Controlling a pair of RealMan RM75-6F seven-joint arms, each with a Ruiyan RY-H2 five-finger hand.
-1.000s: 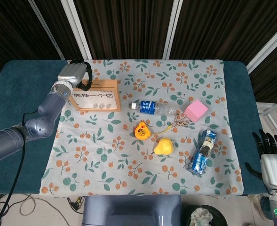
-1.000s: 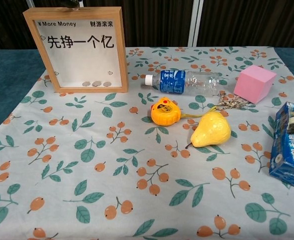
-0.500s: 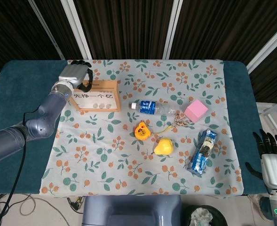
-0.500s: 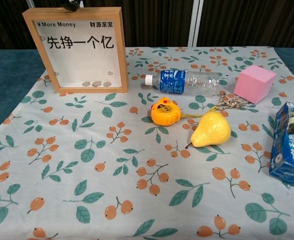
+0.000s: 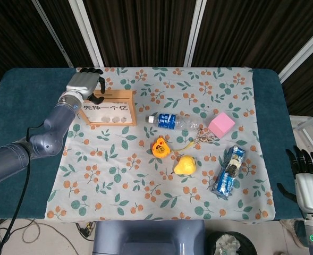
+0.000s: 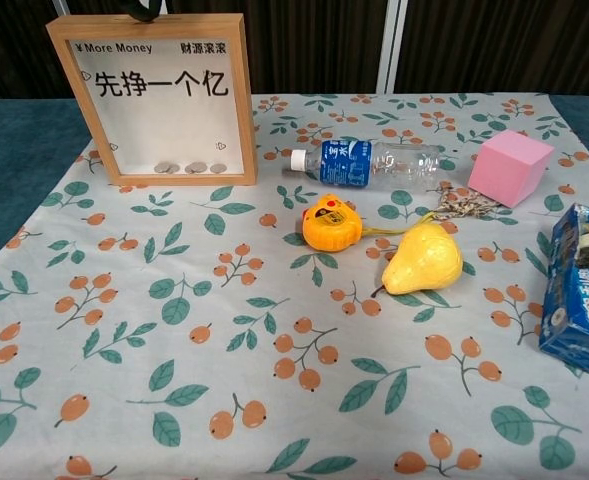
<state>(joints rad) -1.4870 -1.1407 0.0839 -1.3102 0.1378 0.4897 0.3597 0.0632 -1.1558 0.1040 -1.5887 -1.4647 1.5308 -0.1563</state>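
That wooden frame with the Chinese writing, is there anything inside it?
A few coins lie at the bottom of the wooden frame, behind its clear front. The left hand rests on its top edge, at the slot.

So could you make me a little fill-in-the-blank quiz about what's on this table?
1. The left hand rests on top of the wooden ____ box.
2. The water bottle lies on its ____.
3. The cube beside the bottle is ____.
4. The yellow fruit is a ____.

Missing words: coin; side; pink; pear
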